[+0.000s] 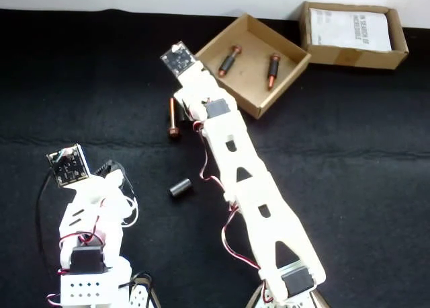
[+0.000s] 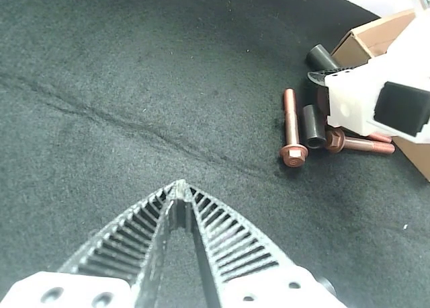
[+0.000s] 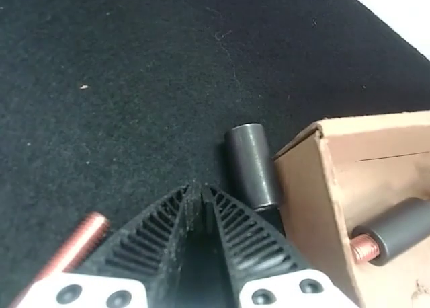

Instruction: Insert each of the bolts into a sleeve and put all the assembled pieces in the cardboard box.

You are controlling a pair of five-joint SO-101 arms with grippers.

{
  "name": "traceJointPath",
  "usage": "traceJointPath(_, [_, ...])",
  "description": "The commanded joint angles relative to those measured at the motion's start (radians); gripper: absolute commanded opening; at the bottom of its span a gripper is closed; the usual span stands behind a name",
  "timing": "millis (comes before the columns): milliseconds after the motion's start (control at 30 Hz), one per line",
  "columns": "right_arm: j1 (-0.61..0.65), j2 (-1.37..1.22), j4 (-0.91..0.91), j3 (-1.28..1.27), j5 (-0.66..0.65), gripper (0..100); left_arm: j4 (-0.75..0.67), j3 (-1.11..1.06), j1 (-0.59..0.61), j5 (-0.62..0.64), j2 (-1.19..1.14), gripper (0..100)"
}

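Observation:
My right gripper (image 3: 196, 187) is shut and empty, its tips just beside a dark sleeve (image 3: 252, 165) that lies against the cardboard box's outer corner (image 3: 316, 187). A bolt's threaded end (image 3: 74, 251) lies on its other side. In the high view the cardboard box (image 1: 295, 58) holds two assembled pieces (image 1: 230, 60) (image 1: 273, 70). A loose bolt (image 1: 173, 116) lies left of the right arm (image 1: 248, 180), and a loose sleeve (image 1: 180, 187) lies nearer the front. My left gripper (image 2: 180, 185) is shut and empty over bare mat, far from a bolt (image 2: 292, 130), a sleeve (image 2: 314, 125) and a second bolt (image 2: 359, 144).
A second cardboard box (image 1: 396, 52) holding a printed sheet stands at the back right. The black mat (image 1: 349, 173) covers the table; the right side of it is free. The left arm (image 1: 87, 227) is folded at the front left.

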State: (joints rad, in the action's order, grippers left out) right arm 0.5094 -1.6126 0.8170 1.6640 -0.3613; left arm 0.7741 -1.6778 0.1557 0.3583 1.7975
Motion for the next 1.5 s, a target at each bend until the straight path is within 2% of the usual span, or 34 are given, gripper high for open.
traceJointPath(0, [-0.007, 0.065, 0.013, 0.107, -0.008, 10.1, -0.002, -0.016, 0.008, 0.003, 0.015, 1])
traceJointPath(67, [-0.005, 0.061, 0.007, 0.107, -0.008, 14.6, 0.000, -0.016, 0.008, 0.003, 0.015, 1])
traceJointPath(367, [-0.024, 0.064, -0.242, -0.010, -0.014, 14.9, 0.002, -0.016, 0.008, 0.003, 0.015, 1])
traceJointPath(667, [-0.019, 0.064, -0.254, 0.018, -0.018, 15.1, -0.002, -0.016, 0.008, 0.003, 0.015, 1])
traceJointPath(800, [-0.022, 0.059, -0.255, -0.047, -0.095, 15.1, 0.002, -0.016, 0.008, 0.003, 0.015, 1])
traceJointPath(1133, [-0.054, 0.058, -0.374, -0.211, -0.095, 14.8, 0.002, -0.016, 0.008, 0.003, 0.013, 1])
traceJointPath(1200, [-0.058, 0.058, -0.371, -0.216, -0.095, 12.8, 0.002, -0.016, 0.008, 0.003, 0.013, 1])
traceJointPath(1300, [-0.058, 0.064, -0.371, -0.239, -0.103, 0.6, 0.002, -0.016, 0.008, 0.003, 0.013, 1])
traceJointPath(1467, [-0.058, 0.065, -0.357, -0.240, -0.103, 0.6, 0.002, -0.016, 0.008, 0.003, 0.012, 1])
